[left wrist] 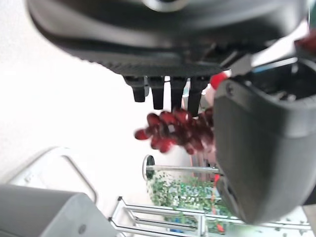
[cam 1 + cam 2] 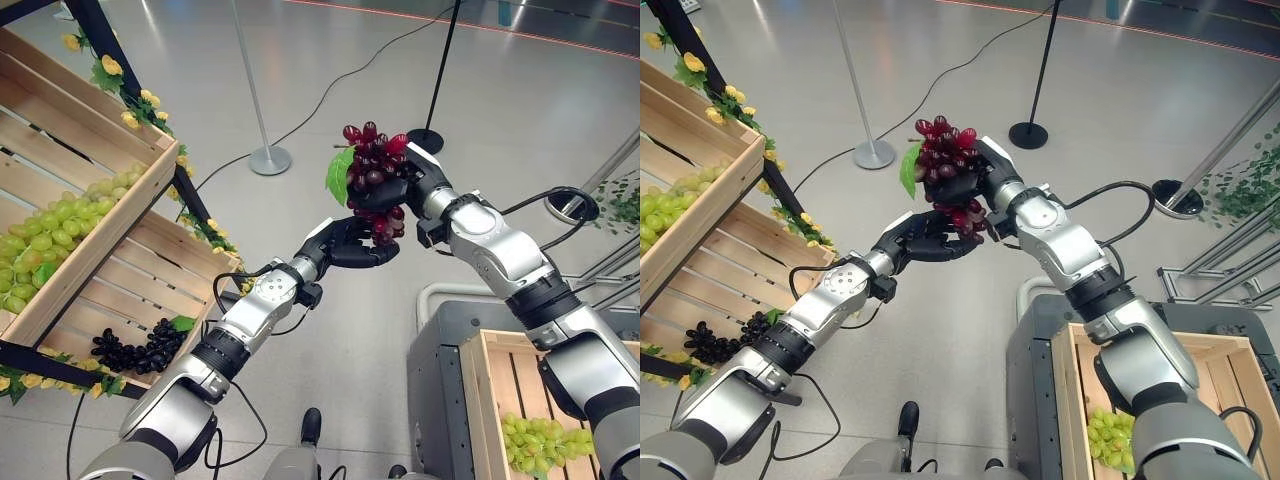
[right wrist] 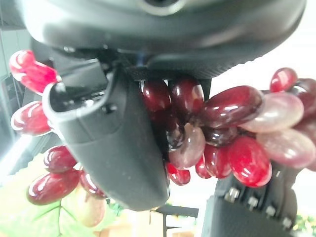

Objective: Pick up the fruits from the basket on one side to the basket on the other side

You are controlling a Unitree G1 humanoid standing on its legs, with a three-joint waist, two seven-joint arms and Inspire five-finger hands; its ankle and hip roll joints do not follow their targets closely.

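Note:
A bunch of red grapes (image 2: 372, 160) with a green leaf hangs in mid air over the floor, and my right hand (image 2: 392, 194) is shut on it from the right. The right wrist view shows the red grapes (image 3: 232, 123) pressed between its thumb and palm. My left hand (image 2: 345, 245) sits just below the bunch with relaxed, slightly curled fingers (image 1: 158, 91), holding nothing. The lowest grapes (image 1: 173, 131) hang just past those fingertips. A wooden crate (image 2: 495, 385) at lower right holds green grapes (image 2: 545, 440).
On the left a slanted shelf carries a wooden crate (image 2: 110, 240) of green grapes (image 2: 60, 220) and, below it, a crate (image 2: 150, 275) with black grapes (image 2: 135, 350). The right crate rests on a grey cart (image 2: 435, 380). Two stanchion bases (image 2: 270, 160) (image 2: 425, 140) stand on the floor behind.

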